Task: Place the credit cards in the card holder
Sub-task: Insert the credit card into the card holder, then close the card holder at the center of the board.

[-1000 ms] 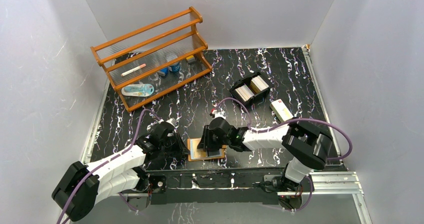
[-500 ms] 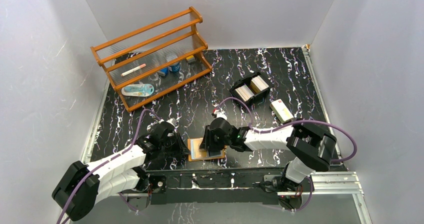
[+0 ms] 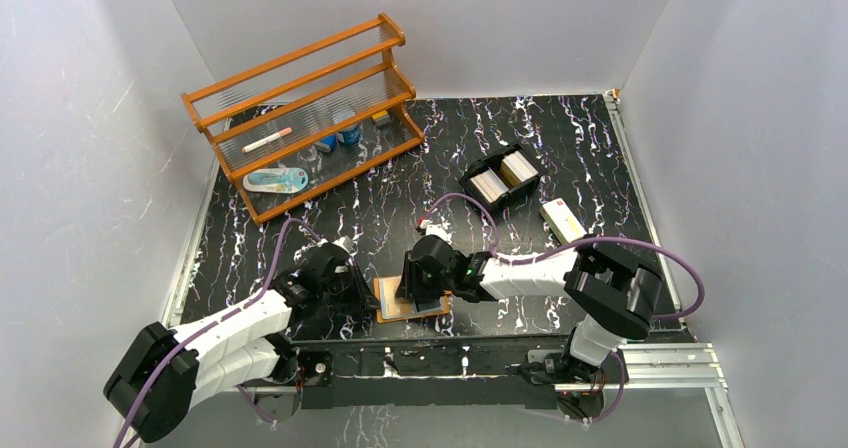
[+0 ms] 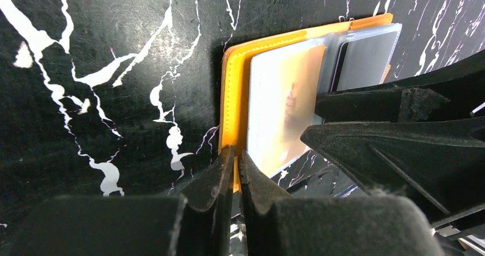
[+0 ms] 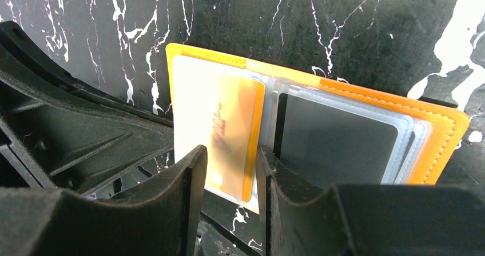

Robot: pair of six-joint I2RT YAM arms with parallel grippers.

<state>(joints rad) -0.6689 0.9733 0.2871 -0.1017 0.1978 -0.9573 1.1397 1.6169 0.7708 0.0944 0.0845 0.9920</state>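
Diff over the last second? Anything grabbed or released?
Only the right arm moved. The right gripper edged slightly right over the card holder, then came back left, ending a touch left of where it began. No grab or release shows. The left gripper, its jaws pinched on the card holder's edge, stayed put, as did the card holder, the black tray and the rack.

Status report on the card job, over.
Left gripper pinching orange-tan leather card holder cover edge. Right gripper narrowly open over yellowish plastic card in clear sleeve. Nothing in the way.
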